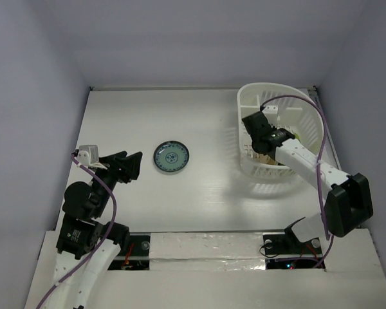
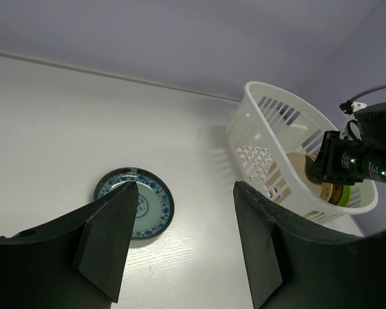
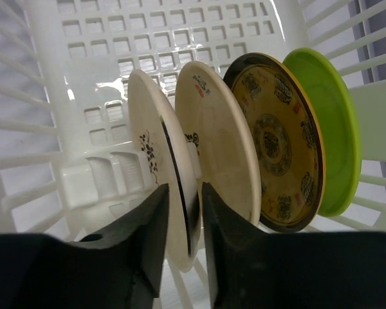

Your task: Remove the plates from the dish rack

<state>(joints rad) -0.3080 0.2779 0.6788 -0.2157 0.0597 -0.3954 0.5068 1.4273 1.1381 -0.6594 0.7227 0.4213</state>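
the dish rack [image 1: 289, 88] sits at the far right of the table [image 1: 199, 116], its rounded end toward the back wall and its right side close to the table's right edge. the right gripper [image 3: 185, 190] is down inside it, the arm coming in over the near rim.

four plates stand on edge in there, leaning the same way in a tight row. in the wrist view, from left to right, they are the first cream plate [image 3: 151, 154] with a dark floral mark, the second cream plate [image 3: 212, 148], the amber plate [image 3: 276, 141] with its dark rim, and the lime green plate [image 3: 331, 122], which is nearest the slotted side wall. the gaps between their rims are narrow. the right fingers [image 3: 145, 244] sit one each side of the first cream plate's lower edge, pinching it as far as i can see. one finger is in the slim gap before the second cream plate, the other on the open side.

the teal plate [image 1: 171, 158] lies flat out on the table, well apart from the rack, with white surface showing all round its rim. the left gripper [image 2: 185, 187] hovers just to its left, above the table, fingers spread wide and holding nothing. from its own camera one finger overlaps the plate's near edge.
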